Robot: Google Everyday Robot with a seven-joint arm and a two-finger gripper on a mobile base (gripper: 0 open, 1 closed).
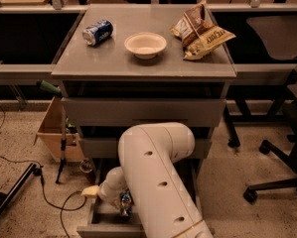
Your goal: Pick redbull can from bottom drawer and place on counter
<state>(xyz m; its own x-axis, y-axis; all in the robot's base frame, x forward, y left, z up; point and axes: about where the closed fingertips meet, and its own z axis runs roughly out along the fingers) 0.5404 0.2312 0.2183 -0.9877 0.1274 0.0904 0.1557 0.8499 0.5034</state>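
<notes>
Gripper (117, 198) sits low in the lower left of the frame, operator, above the left edge of the open bottom drawer (104, 217). It's at the end of your big white arm (158, 172), which bends across the lower middle of the picture.

You've got the redbull can (125, 203) right there. It's a small blue-and-silver shape over the drawer floor, tucked tight against the underside of the wrist, and the arm covers part of it. Whether your gripper is spread, pressed together or pinching that can, I cannot tell. The arm's bulk hides the meeting point, so it could be contact or just a close pass. 1 pale yellowish part (90, 191) juts out to the left of the wrist, over the drawer's left wall.

Up in the upper half of the frame, the counter (138, 66) carries 3 things:
- 1 dark-blue soda can (97, 32) lies on its side at the upper left of the top.
- 1 white bowl (145, 44) sits upright near the middle, apart from that can.
- 1 brown chip bag (200, 29) lies at the upper right corner.

Right under the counter you see a plain grey drawer front (143, 112). Left of the cabinet, a cardboard box (53, 133) rests on the floor. At the right edge stands a black office chair (282, 172).
</notes>
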